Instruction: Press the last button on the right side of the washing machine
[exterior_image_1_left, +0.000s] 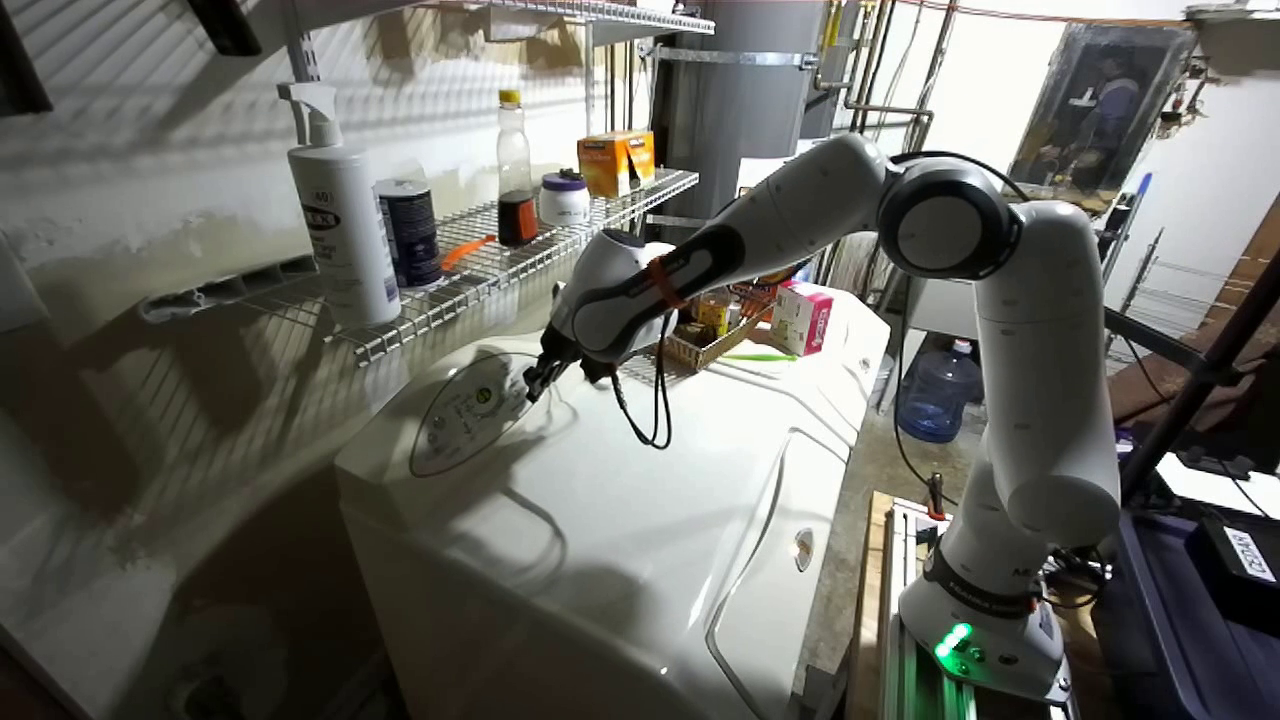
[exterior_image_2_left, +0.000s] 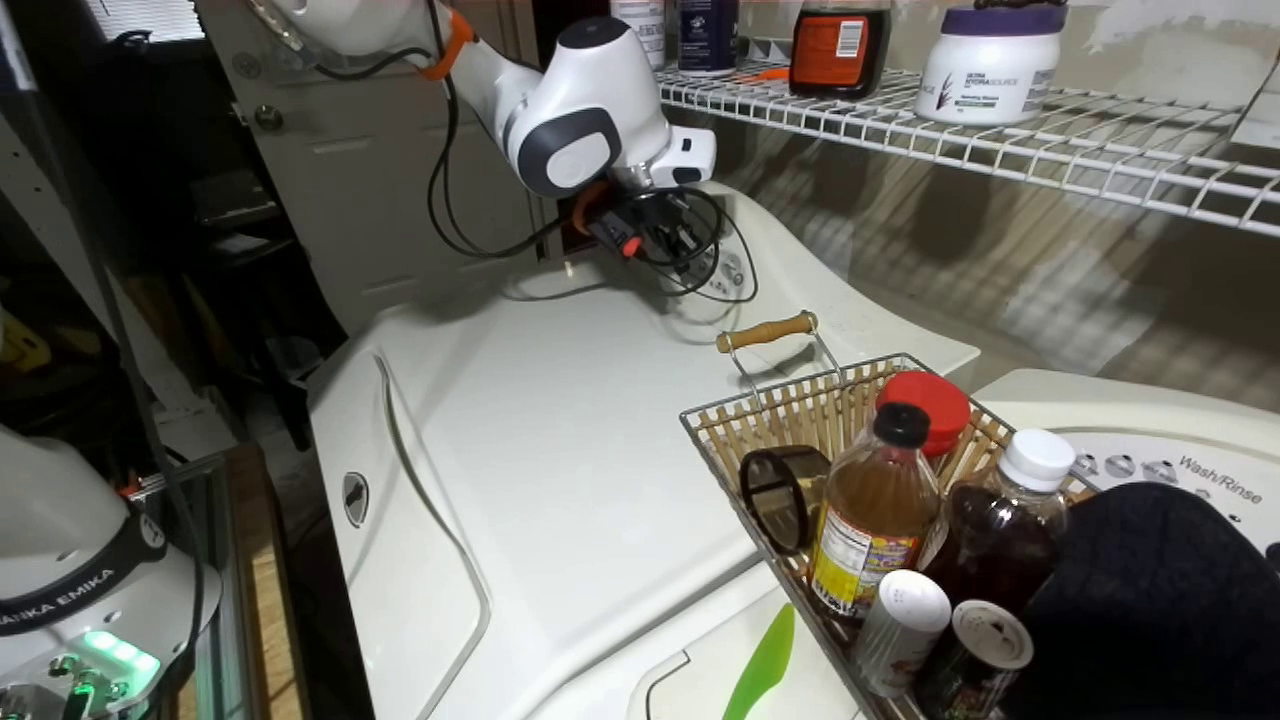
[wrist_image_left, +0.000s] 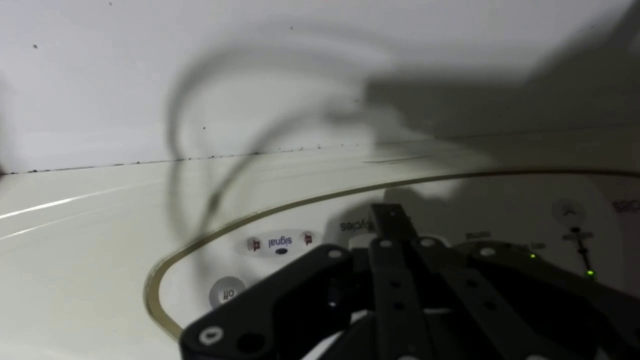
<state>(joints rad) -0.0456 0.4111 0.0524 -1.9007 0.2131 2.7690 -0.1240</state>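
Note:
The white washing machine shows in both exterior views. Its raised rear panel carries an oval control cluster, which also shows in the wrist view with its lettering upside down. A round grey "off" button lies near the left end of the oval there, below the "signal" buttons. An arrow button is at the right. My gripper is shut and empty, its fingertips together over the "cycles" label. It hides the middle of the cluster. Whether the tips touch the panel I cannot tell. It also shows in both exterior views.
A wire shelf with bottles and jars runs along the wall above the panel. A slatted basket of bottles stands beside the machine's top, with a green utensil near it. Loose black cables hang from the wrist.

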